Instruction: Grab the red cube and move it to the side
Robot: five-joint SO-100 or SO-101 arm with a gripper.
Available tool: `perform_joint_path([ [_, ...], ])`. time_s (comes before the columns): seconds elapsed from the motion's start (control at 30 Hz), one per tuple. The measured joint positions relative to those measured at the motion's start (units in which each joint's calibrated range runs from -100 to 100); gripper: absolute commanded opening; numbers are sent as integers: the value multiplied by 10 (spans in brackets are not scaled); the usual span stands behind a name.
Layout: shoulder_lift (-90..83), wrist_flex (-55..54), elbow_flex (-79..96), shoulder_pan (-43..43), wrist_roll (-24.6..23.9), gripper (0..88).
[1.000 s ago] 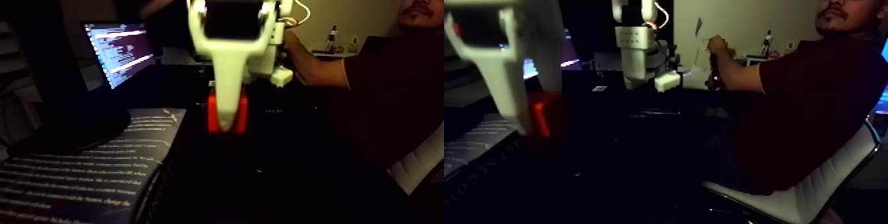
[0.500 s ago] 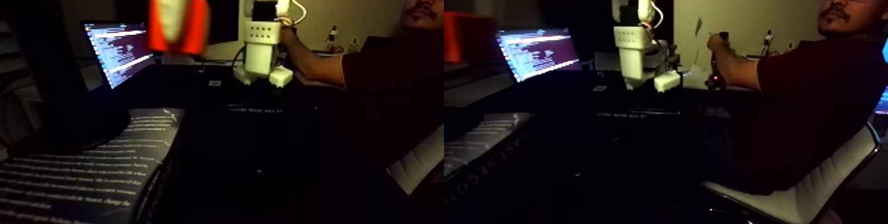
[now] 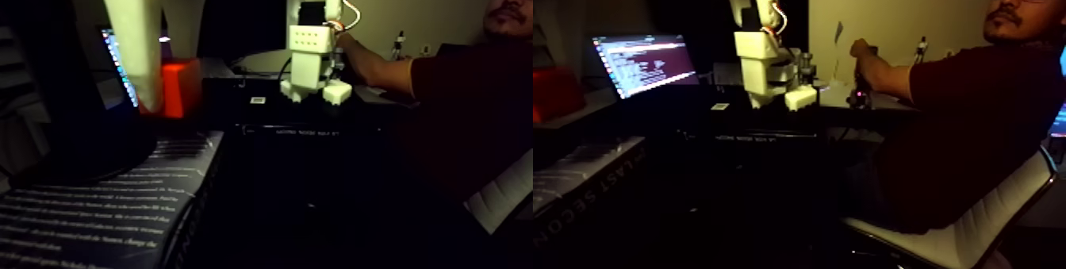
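We see the stereo pair: in the left half the white hand [image 3: 159,82] hangs close to the lens at upper left, two pale fingers [image 3: 139,42] pointing down, blurred. The red cube [image 3: 178,88] sits right at the finger tips, partly covered by the near finger; we read it as gripped between them, though blur hides the exact contact. We cannot tell whether the cube touches the worktop [image 3: 317,177] or is held just above it; the surface under it is too dark. In the right half the same cube shows as a red block at the far left, beside an open laptop [image 3: 646,64] with a lit screen. The arm's white base [image 3: 313,66] stands at the back of the dark worktop, well apart from the cube. A printed book [image 3: 95,209] lies in the lower left foreground, near the lens. A person [image 3: 960,121] in a dark red shirt sits at right on a white chair [image 3: 968,236], one arm stretched toward a small controller [image 3: 860,70] behind the base.
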Motion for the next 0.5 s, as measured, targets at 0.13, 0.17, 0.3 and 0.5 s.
perform_joint_path([
  [0.13, 10, -59, 41, 6, 0, 143],
  [0.17, 13, -71, 50, 10, 0, 143],
  [0.3, 29, -105, 78, 20, 0, 143],
  [0.5, 40, -112, 83, 32, 3, 143],
])
